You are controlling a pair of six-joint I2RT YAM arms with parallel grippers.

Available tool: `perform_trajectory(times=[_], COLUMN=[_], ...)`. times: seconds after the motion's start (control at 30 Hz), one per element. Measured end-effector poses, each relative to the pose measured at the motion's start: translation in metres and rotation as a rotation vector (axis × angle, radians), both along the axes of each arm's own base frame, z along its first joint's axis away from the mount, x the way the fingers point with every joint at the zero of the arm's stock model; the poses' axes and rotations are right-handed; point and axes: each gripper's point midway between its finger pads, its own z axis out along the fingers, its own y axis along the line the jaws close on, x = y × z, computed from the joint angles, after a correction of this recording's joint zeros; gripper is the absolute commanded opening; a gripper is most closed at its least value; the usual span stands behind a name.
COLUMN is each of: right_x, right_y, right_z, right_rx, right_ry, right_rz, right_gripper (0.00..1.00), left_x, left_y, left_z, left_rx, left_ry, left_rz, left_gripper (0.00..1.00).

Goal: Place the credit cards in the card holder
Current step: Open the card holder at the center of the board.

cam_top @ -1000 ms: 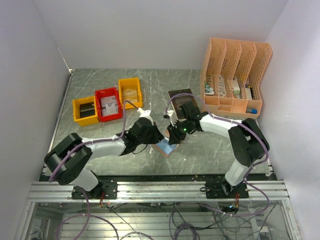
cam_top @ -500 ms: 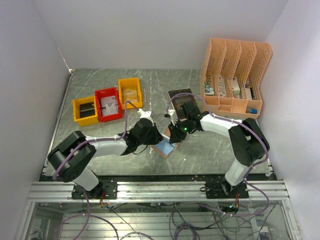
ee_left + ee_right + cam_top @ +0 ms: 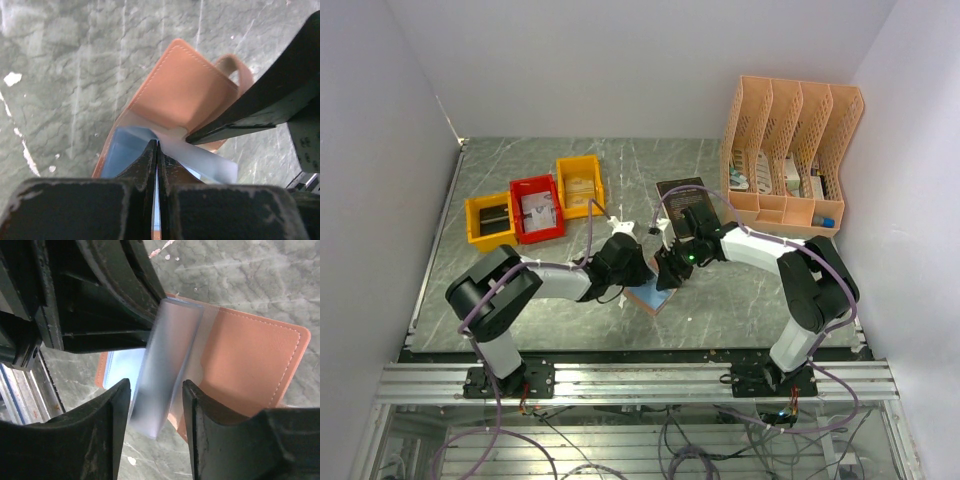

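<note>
While top view hides it, left jaws are shut at raised flap; right jaws spread.

Left claw (image 3: 157, 145) and right claw (image 3: 154, 390) nose to nose over card holder (image 3: 185, 90); black book (image 3: 678, 187) seemingly just behind.

Tan-pink card holder (image 3: 185, 90), light blue card (image 3: 122, 150), grey marbled table (image 3: 60, 60)

your right gripper (image 3: 156, 392) has its dark fingers apart, either side of a pale translucent flap (image 3: 167, 365) raised from the open card holder (image 3: 250, 365) on the marble table (image 3: 240, 275). the left gripper (image 3: 145, 315) touches the flap's upper end; a light blue card (image 3: 122, 371) lies beneath.
</note>
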Motion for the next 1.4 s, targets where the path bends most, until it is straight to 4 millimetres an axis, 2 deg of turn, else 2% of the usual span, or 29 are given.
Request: perform_trajectory(times=[0.13,0.2,0.3,0.4,0.5,0.57,0.9,1.07,1.17,1.4], right_x=[0.000,0.002,0.008,0.023,0.037,0.043,0.057,0.058,0.059,0.062], right_y=[0.001,-0.001,-0.009,-0.025,-0.039,-0.043,-0.054,-0.060,-0.063,-0.067], right_z=[0.003,0.007,0.019,0.040,0.055,0.058,0.034,0.015,0.010,0.009], right_rx=[0.011,0.022,0.059,0.115,0.143,0.140,0.039,-0.012,-0.033,-0.059], right_ry=[0.001,-0.002,-0.013,-0.047,-0.090,-0.111,-0.105,-0.070,-0.068,-0.093], right_rz=[0.008,0.009,-0.003,-0.049,-0.099,-0.119,-0.197,-0.223,-0.233,-0.234], right_gripper=[0.60,0.61,0.61,0.60,0.54,0.52,0.51,0.44,0.41,0.41], left_x=[0.008,0.010,0.012,0.015,0.018,0.019,0.024,0.023,0.024,0.025], left_y=[-0.008,-0.011,-0.014,-0.018,-0.023,-0.025,-0.036,-0.037,-0.038,-0.038], left_z=[0.010,0.013,0.015,0.014,0.011,0.008,0.003,-0.002,-0.002,-0.004], left_rx=[-0.019,-0.028,-0.033,-0.034,-0.030,-0.027,-0.023,-0.010,-0.005,0.021], left_ry=[-0.024,-0.033,-0.040,-0.039,-0.036,-0.033,-0.023,-0.014,-0.017,-0.047], left_rz=[-0.005,-0.007,-0.014,-0.019,-0.028,-0.032,-0.056,-0.068,-0.077,-0.118], left_gripper=[0.07,0.08,0.08,0.08,0.08,0.08,0.09,0.09,0.09,0.10])
